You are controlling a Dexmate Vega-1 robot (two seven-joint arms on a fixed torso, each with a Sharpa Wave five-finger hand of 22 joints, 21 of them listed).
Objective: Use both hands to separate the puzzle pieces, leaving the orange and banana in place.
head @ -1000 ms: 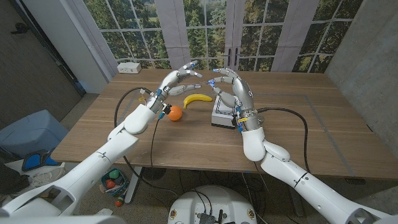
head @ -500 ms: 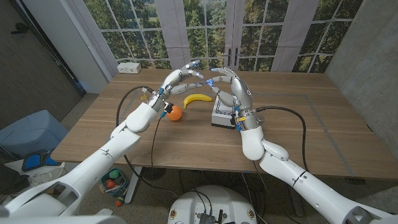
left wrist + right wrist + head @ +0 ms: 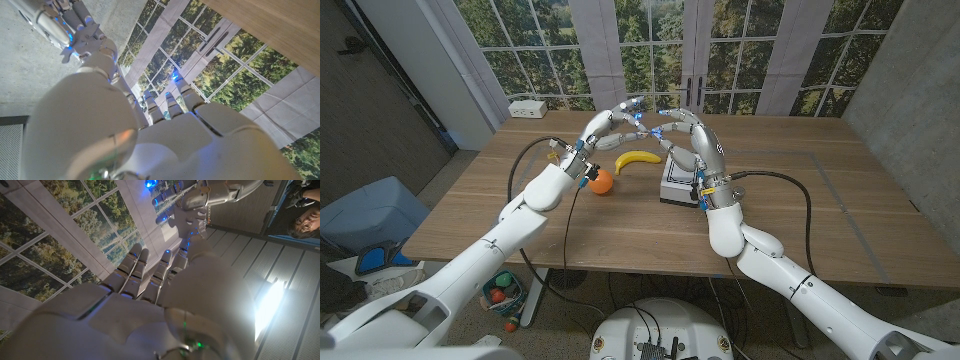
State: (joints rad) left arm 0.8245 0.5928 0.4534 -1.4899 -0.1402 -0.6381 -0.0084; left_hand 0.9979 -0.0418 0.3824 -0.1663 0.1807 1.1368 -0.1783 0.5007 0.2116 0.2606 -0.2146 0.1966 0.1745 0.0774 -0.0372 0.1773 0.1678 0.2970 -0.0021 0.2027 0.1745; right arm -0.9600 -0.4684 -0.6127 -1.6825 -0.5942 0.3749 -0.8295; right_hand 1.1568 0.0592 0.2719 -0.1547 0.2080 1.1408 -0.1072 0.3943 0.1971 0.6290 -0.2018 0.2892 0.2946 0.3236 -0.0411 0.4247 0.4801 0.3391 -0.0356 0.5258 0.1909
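Above the banana (image 3: 637,159), my left robot hand (image 3: 607,129) and right robot hand (image 3: 688,140) have drawn closer, fingertips nearly meeting around small puzzle pieces (image 3: 648,130); whose grip holds them I cannot tell. Separation not yet begun; orange (image 3: 601,181) rests untouched on the bench (image 3: 620,225).

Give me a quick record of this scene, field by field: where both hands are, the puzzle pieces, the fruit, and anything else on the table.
left hand: raised above the table, fingers reaching toward the right hand
right hand: raised, fingertips meeting the left hand's
puzzle pieces: small bits between the fingertips of both hands; joined or apart, too small to tell
banana: lying on the table, below the hands
orange: on the table, beside the left wrist
white box: on the table, partly behind the right hand
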